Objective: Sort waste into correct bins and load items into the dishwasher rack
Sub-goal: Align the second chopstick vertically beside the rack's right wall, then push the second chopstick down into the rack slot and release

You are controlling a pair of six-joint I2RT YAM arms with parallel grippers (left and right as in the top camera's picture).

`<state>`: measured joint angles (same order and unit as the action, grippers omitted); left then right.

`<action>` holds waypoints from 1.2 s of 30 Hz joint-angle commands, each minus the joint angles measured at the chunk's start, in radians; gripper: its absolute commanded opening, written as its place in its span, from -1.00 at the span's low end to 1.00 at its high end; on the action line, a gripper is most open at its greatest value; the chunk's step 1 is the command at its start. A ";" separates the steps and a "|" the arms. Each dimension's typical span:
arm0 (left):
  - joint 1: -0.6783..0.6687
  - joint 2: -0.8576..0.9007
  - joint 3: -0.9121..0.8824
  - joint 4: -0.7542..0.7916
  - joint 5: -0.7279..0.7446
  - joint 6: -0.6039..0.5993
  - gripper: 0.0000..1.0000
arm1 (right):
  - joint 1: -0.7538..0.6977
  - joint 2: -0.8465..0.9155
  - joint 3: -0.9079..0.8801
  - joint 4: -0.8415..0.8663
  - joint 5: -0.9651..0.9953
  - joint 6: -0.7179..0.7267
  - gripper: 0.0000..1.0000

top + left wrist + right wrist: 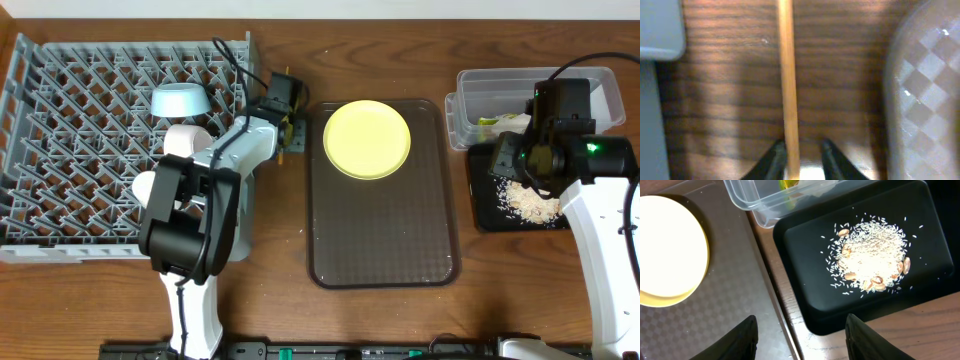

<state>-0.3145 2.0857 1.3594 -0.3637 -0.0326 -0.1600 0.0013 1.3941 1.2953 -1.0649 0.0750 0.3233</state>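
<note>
My left gripper (800, 156) is low over the wooden table between the grey dishwasher rack (70, 120) and the brown serving tray. It is closing, with a finger on each side of a wooden chopstick (787, 75). A light-blue bowl (180, 100), a white bowl (187, 138) and a cream cup (146, 186) sit in the rack. The yellow plate (366, 138) lies on the serving tray. My right gripper (805, 340) is open and empty above the left side of the black tray (805, 235), which holds rice scraps (870, 255). The clear tub (585, 85) holds the snack packet (490, 123) and the white wrapper (516, 121).
The brown serving tray (385, 230) lies in the middle of the table, and its edge shows in the left wrist view (925, 90). The tub and the black tray (490, 215) stand one behind the other at the right. The rack fills the left.
</note>
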 commanded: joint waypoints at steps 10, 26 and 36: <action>-0.014 0.026 -0.014 -0.047 -0.001 -0.002 -0.88 | -0.010 -0.001 0.014 -0.004 -0.005 -0.024 0.08; -0.014 -0.058 0.007 -0.141 -0.001 -0.002 -0.89 | -0.010 -0.001 0.014 -0.016 -0.004 -0.034 0.08; -0.008 -0.327 0.007 -0.304 -0.005 -0.002 -0.88 | -0.010 -0.001 0.014 -0.017 -0.004 -0.044 0.08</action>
<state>-0.3290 1.8412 1.3655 -0.6361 -0.0326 -0.1596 0.0013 1.3941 1.2953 -1.0809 0.0750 0.2958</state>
